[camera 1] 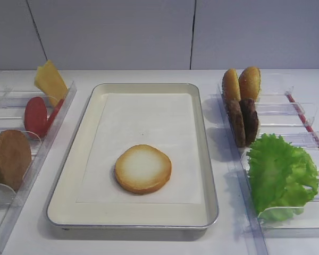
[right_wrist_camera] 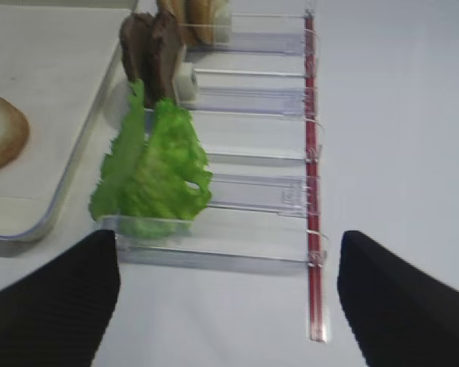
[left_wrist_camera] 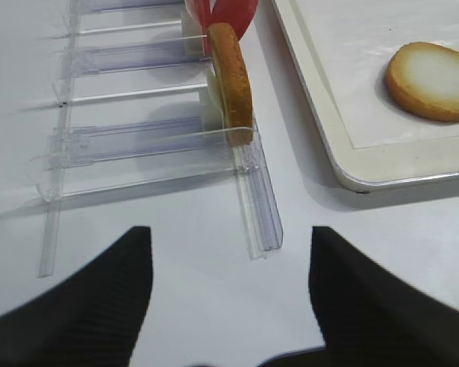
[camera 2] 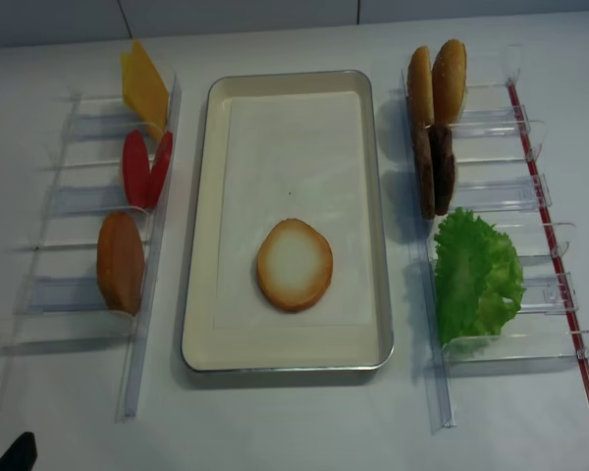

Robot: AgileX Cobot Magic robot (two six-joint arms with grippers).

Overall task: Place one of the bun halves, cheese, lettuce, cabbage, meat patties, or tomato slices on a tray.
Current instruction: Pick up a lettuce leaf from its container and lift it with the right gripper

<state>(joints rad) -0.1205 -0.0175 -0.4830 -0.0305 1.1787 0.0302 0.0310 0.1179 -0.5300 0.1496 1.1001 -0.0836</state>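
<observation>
One bun half (camera 1: 143, 168) lies cut face up on the paper-lined tray (camera 1: 69, 175). Two more bun halves (camera 2: 436, 83) stand in the right holder, above the meat patties (camera 2: 434, 169) and the lettuce (camera 2: 476, 278). The left holder carries the cheese (camera 2: 143, 85), the tomato slices (camera 2: 142, 169) and another bun half (camera 2: 121, 262). No cabbage is in view. My right gripper (right_wrist_camera: 228, 252) is open and empty over the table, just short of the lettuce (right_wrist_camera: 153, 168). My left gripper (left_wrist_camera: 229, 245) is open and empty, short of the left holder's bun half (left_wrist_camera: 231, 80).
Clear plastic holders flank the tray, one on the left (camera 2: 79, 206) and one on the right (camera 2: 510, 196). A red strip (camera 2: 560, 245) runs along the right holder's outer edge. A grey wall (camera 1: 149, 32) closes the back of the white table.
</observation>
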